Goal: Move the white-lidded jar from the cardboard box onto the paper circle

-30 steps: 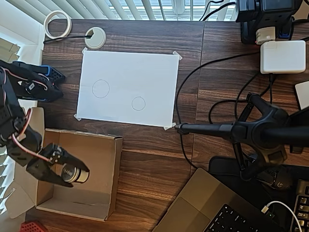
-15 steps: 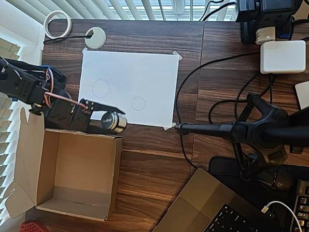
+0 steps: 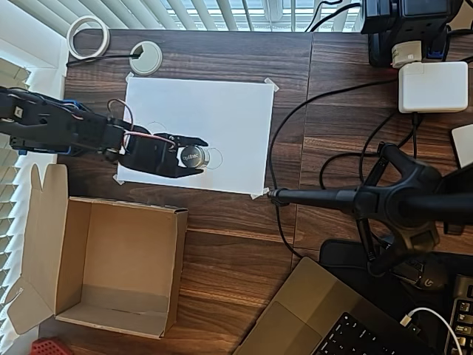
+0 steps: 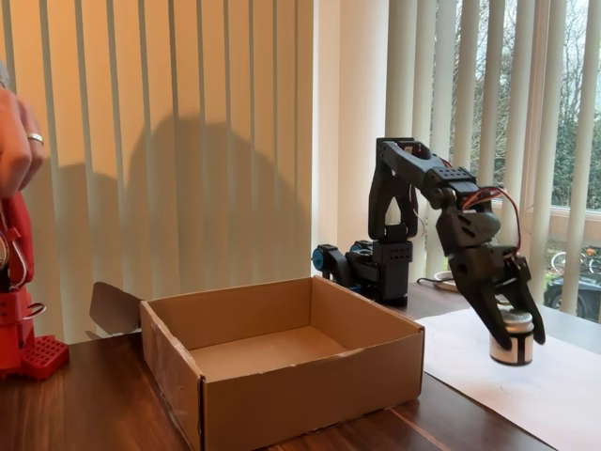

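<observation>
My gripper (image 3: 198,156) is shut on the white-lidded jar (image 3: 192,157), whose lid with its dark label faces up. The jar hangs over the white paper (image 3: 229,111), just left of the paper circle (image 3: 217,158) and overlapping its edge. In the fixed view the jar (image 4: 512,336) hangs upright a little above the paper (image 4: 535,390), with the gripper (image 4: 516,340) clamped around it from above. The cardboard box (image 3: 111,266) stands empty at the lower left, and in the fixed view the box (image 4: 282,366) sits left of the arm.
A larger drawn circle (image 3: 151,132) lies partly under the arm. A black stand (image 3: 355,200) and cables (image 3: 288,126) lie right of the paper. A laptop (image 3: 318,318), a white power adapter (image 3: 432,86), a grommet (image 3: 145,58) and a tape roll (image 3: 88,37) line the desk's edges.
The gripper carried the jar from above the box, over the box's far wall and on across the paper to beside the small circle. The box is empty.
</observation>
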You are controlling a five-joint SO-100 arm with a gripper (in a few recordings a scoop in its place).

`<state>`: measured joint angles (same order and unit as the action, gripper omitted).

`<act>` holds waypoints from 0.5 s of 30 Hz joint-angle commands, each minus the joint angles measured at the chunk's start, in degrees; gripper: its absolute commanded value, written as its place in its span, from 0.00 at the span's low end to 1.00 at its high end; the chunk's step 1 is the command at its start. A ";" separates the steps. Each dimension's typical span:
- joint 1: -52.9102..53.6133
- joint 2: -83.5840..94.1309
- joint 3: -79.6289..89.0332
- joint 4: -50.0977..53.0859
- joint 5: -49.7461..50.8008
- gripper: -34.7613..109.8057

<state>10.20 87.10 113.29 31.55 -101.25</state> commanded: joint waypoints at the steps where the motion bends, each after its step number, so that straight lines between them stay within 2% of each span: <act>1: -0.44 -0.18 -7.12 -2.11 -0.35 0.32; 15: -2.02 -4.22 -8.79 -4.39 -0.35 0.32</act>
<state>8.26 80.86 109.78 28.39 -100.72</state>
